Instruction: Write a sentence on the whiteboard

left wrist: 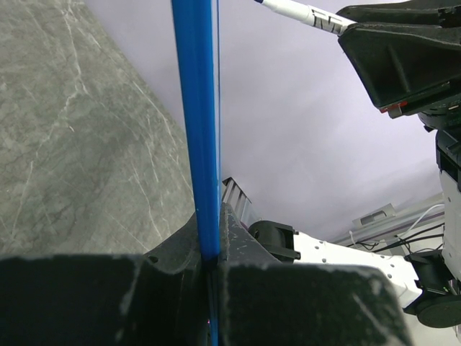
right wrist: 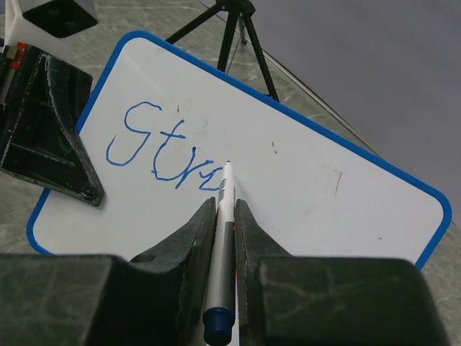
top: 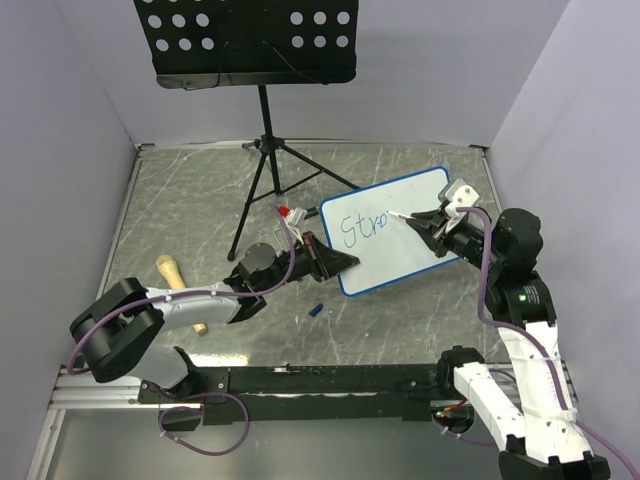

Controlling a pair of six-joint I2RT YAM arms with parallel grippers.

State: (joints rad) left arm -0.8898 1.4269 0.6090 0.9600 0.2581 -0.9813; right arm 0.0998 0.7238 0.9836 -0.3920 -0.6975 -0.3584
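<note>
The whiteboard [top: 405,215], white with a blue frame, is held tilted above the table. My left gripper [top: 343,262] is shut on its lower left edge. In the left wrist view the blue frame [left wrist: 198,122] runs edge-on between the jaws of that gripper [left wrist: 210,216]. My right gripper [top: 428,226] is shut on a white marker [right wrist: 225,216]. Its tip hovers just off the board at the end of the sentence [right wrist: 155,148], blue lettering that reads roughly "Stro". In the right wrist view the right gripper [right wrist: 225,204] clamps the marker's barrel, and the left gripper [right wrist: 43,137] shows at the board's left edge.
A black perforated music stand [top: 250,40] on a tripod [top: 265,165] stands behind the board. A wooden object [top: 175,280] lies at the left beside the left arm. A small blue cap [top: 315,309] lies in front of the board, and a red-tipped item [top: 287,212] behind the left gripper.
</note>
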